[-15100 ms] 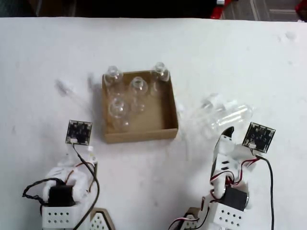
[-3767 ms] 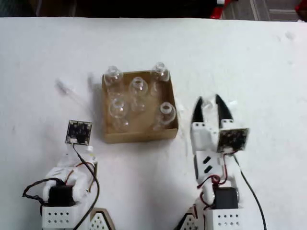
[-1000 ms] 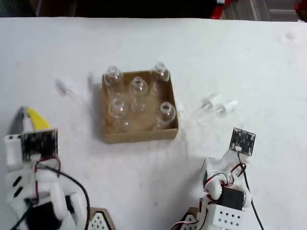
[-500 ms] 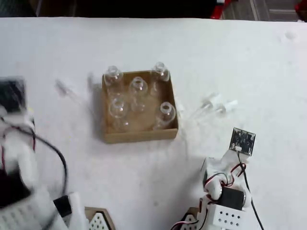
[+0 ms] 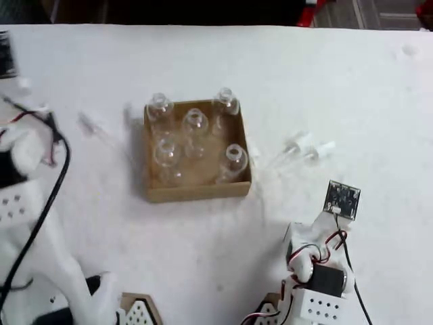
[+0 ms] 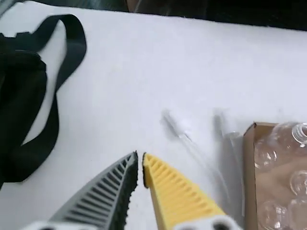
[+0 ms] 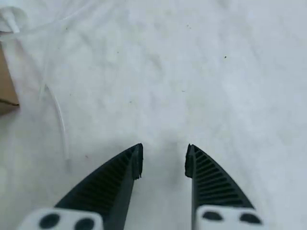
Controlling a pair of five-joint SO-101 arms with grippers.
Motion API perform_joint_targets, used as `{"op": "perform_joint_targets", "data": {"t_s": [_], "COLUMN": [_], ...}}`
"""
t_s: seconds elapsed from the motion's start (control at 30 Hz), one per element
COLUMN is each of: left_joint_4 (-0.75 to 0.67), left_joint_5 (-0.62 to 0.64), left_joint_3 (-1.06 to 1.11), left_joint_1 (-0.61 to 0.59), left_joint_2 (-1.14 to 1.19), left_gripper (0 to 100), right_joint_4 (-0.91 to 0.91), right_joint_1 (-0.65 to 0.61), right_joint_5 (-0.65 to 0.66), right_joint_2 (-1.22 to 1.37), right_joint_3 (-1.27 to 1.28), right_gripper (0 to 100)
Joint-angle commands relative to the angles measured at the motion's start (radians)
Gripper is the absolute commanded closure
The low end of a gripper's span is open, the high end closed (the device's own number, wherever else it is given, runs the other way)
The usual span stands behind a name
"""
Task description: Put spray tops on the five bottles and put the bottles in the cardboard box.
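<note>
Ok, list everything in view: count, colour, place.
cardboard box: one, brown, middle of the table
bottles: five, clear, standing inside the cardboard box, necks bare
spray tops: two, clear with thin tubes, lying on the table left of the box; at least two more lying right of it
black strap: one, black, lying on the table beyond the left gripper, away from the box
table: one, white
left gripper: one, grey and yellow fingers, shut, over the table near the spray tops left of the box
right gripper: one, black fingers, open and empty, over bare table
</note>
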Motion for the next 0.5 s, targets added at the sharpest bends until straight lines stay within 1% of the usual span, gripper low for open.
{"op": "perform_joint_targets", "data": {"t_s": [0.0,0.1,0.27,0.4,0.47], "left_joint_4": [-0.006,-0.044,-0.126,-0.18,-0.212], "left_joint_5": [0.075,0.14,0.201,0.324,0.356], "left_joint_3": [-0.054,-0.054,-0.054,-0.052,-0.051], "left_joint_1": [0.061,0.062,0.059,0.056,0.062], "left_joint_2": [0.077,0.151,0.271,0.341,0.374], "left_gripper": [98,98,98,98,98], "right_joint_4": [0.008,0.008,0.008,0.008,0.008], "right_joint_1": [0.012,0.012,0.012,0.012,0.012], "right_joint_5": [-0.006,-0.006,-0.006,-0.006,-0.006], "right_joint_2": [-0.004,-0.004,-0.004,-0.004,-0.004], "right_joint_3": [0.009,0.009,0.009,0.009,0.009], "right_gripper": [87.1,87.1,87.1,87.1,87.1]}}
